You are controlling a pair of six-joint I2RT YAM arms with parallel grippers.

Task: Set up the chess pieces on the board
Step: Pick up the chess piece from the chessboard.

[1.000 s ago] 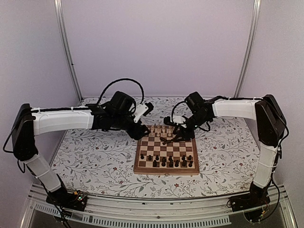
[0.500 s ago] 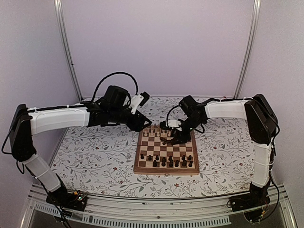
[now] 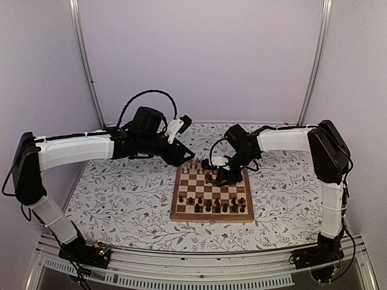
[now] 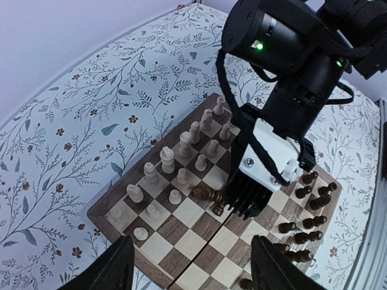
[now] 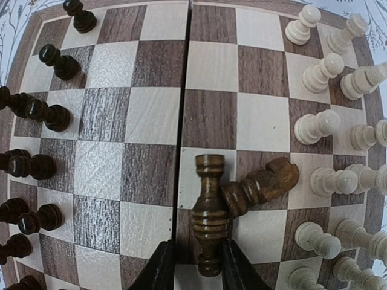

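My left gripper [image 4: 190, 244] hung open. My right gripper [image 5: 197, 257] sat around a fallen dark brown wooden chess piece [image 5: 208, 205]. I couldn't tell if it squeezed.

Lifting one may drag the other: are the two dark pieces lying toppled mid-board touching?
Touching. The right wrist view shows the slanted dark piece butting its end against the side of the straight-lying dark piece, no gap.

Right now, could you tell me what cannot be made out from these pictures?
- Right wrist view: whether the right claw grips the fallen dark piece; its fingers are cut off by the bottom edge.
- Top view: which piece is which; they are too small.
- Left wrist view: part of the board, covered by the right claw.
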